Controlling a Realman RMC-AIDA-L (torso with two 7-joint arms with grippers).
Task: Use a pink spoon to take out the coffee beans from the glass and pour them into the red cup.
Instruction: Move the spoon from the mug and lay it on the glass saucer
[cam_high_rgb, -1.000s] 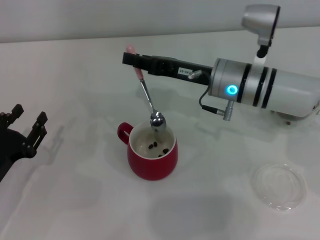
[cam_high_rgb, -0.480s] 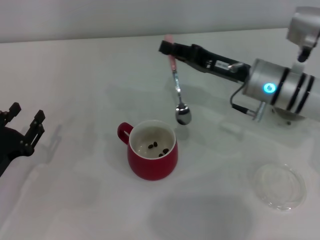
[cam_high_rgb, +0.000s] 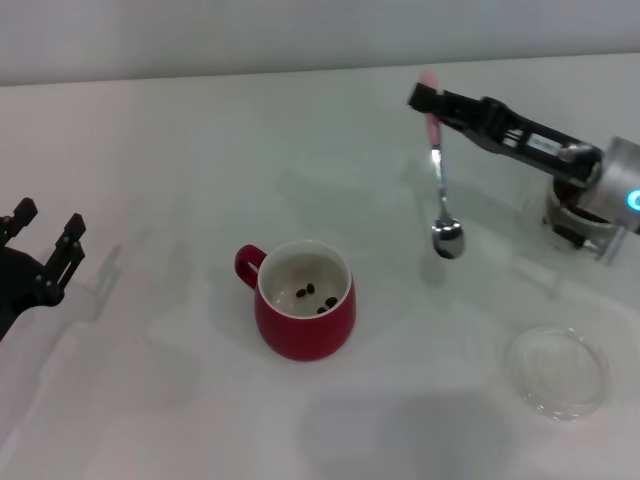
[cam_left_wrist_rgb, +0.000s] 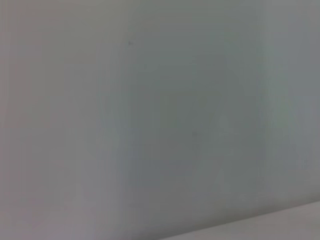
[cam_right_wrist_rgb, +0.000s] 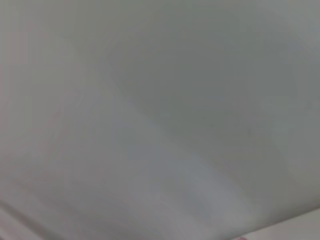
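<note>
White table (cam_high_rgb: 150, 400): right gripper (cam_high_rgb: 424, 99) jaws pinching pink spoon (cam_high_rgb: 438, 185) handle, bowl hanging.

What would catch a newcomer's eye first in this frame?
The red cup stands mid-table with a few coffee beans inside. To its right, the right gripper dangles the pink spoon bowl-down above the table. The left gripper waits open at the far left.

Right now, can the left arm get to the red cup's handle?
Probably yes. The left gripper sits open at the table's left edge, and nothing lies between it and the red cup, whose handle faces that side. The right gripper, holding the pink spoon, is off to the right.
</note>
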